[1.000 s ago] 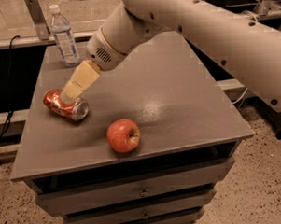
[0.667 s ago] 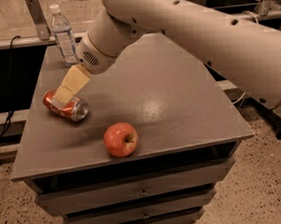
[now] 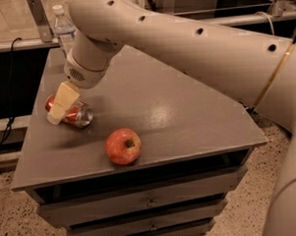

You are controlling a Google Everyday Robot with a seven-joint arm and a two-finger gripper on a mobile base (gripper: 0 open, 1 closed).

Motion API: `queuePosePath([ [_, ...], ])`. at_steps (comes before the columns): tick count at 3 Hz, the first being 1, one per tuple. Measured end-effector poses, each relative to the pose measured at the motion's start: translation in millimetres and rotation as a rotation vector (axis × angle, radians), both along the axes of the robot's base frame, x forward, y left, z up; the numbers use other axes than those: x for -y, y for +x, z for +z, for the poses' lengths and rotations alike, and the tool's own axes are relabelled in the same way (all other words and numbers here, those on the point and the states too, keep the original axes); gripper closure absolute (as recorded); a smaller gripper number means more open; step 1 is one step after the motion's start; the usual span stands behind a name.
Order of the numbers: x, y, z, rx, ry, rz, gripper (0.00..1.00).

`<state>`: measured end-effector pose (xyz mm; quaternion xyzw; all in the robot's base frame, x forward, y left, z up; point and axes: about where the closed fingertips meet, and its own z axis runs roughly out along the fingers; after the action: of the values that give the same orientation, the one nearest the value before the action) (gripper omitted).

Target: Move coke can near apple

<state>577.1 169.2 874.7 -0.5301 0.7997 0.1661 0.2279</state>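
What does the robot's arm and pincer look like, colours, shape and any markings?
The arm is a thick, smooth cream tube dotted with small dark round holes, with one thin gold band around it. Its rounded wrist has a small perforated grille. The pincer, over the coke can at the left of the table, is pale yellow and blocky.
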Motion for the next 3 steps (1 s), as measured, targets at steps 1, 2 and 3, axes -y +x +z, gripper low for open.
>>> queuePosePath([
  [1,-10.9,0.0,-13.5,-0.002,-0.057,-0.011,0.00],
  [2,-17.7,-0.3,-25.4,-0.002,-0.099,-0.019,0.18],
  [3,-18.4,1.7,-30.2,-0.005,-0.114,-0.025,0.41],
])
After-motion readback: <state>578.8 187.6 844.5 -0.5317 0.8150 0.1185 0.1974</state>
